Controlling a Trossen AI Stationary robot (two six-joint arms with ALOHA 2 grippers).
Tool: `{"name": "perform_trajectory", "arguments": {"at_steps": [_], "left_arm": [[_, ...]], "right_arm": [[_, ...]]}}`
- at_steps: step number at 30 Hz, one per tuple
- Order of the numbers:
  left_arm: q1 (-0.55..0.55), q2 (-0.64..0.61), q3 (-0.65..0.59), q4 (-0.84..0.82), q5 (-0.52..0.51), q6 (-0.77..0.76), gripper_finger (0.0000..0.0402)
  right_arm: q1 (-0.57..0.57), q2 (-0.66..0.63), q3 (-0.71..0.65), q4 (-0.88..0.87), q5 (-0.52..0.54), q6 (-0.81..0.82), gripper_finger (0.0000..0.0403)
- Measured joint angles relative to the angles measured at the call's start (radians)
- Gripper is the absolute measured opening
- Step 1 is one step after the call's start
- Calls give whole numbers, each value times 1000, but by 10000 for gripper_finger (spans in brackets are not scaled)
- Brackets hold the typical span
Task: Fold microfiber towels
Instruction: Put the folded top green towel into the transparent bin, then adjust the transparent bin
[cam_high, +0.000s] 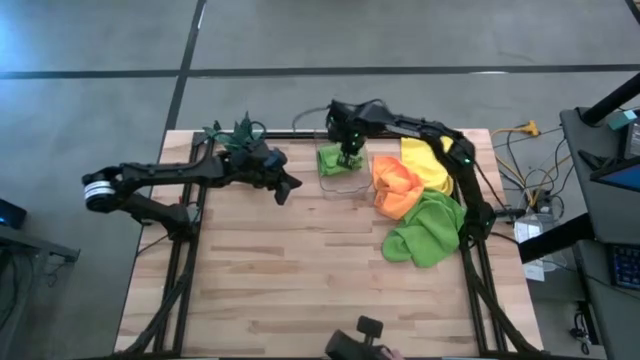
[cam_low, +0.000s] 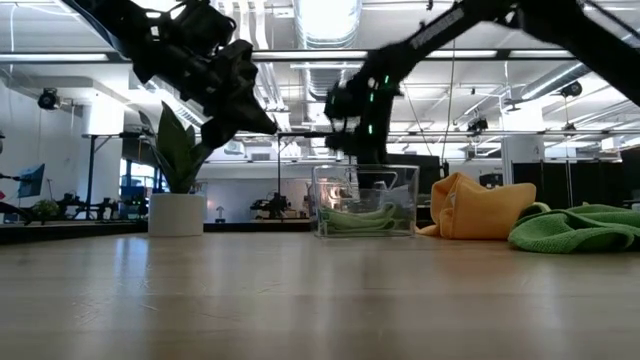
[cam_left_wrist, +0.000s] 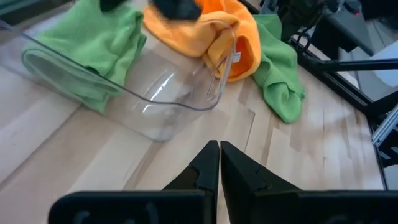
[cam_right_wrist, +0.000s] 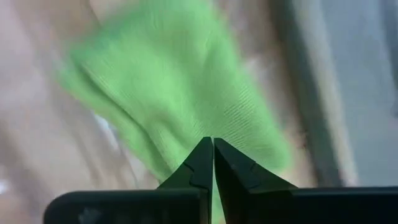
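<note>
Here, folded lime green towel (cam_high: 331, 160) in clear bin (cam_high: 345, 183); right fingers (cam_high: 348, 158) closed, empty; left fingers (cam_high: 283, 190) closed, empty.

Left arm: stretched across the table's far left part, raised above the surface.
Left gripper (cam_high: 291, 187): fingers pressed together, holding nothing.
Right arm: bent, reaching toward the far middle.
Right gripper (cam_high: 347, 158): pointing down, fingers closed together.
</note>
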Motion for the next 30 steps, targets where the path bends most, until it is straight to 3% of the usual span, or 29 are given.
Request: {"name": "perform_trajectory", "arguments": {"at_steps": [6, 17, 23, 30], "left_arm": [[-8, -48, 0, 1, 0, -7, 0], [-60, -74, 0, 5, -1, -6, 0], [-66, -61, 0, 10, -2, -6, 0], [-67, -65, 4, 12, -4, -7, 0]], "right_arm": [[-6, -206, -77, -4, -207, 42, 9], [42, -595, -648, 80, -206, 241, 9], [111, -637, -810, 256, -206, 325, 9], [137, -608, -875, 386, -219, 359, 9]]}}
